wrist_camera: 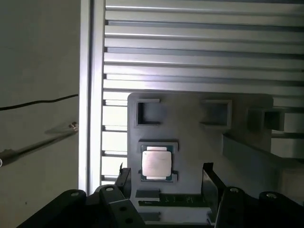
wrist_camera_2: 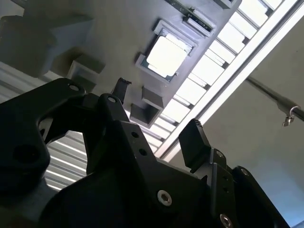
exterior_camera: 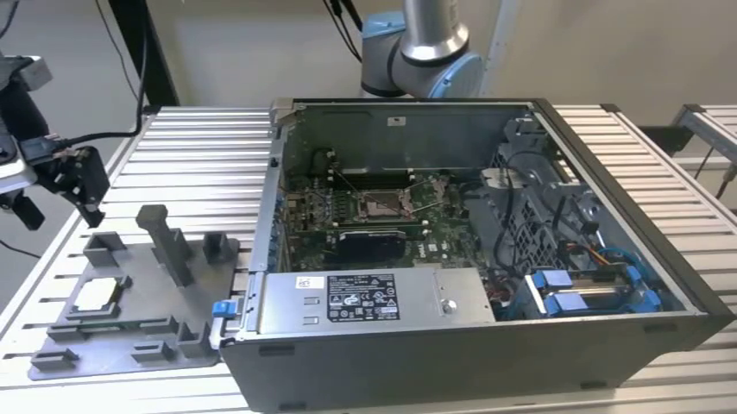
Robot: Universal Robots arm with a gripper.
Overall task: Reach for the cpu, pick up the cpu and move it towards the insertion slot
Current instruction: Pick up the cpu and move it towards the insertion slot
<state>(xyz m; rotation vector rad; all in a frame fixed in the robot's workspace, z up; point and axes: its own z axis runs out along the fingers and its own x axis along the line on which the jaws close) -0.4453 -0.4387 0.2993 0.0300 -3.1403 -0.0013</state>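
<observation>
In the exterior view, we see the pincer (exterior_camera: 85, 200) hovering over the tray (exterior_camera: 138, 345). The cpu (exterior_camera: 98, 294) lies in the tray below it, untouched, and the slot (exterior_camera: 381, 204) sits well apart from the pincer, toward the exterior view's right. In the second wrist view, the pincer (wrist_camera_2: 156, 116) stands spread, with nothing between its fingers and the cpu (wrist_camera_2: 166, 54) beyond them. In the first wrist view, the cpu (wrist_camera: 156, 164) lies just past the spread pincer (wrist_camera: 166, 179).
</observation>
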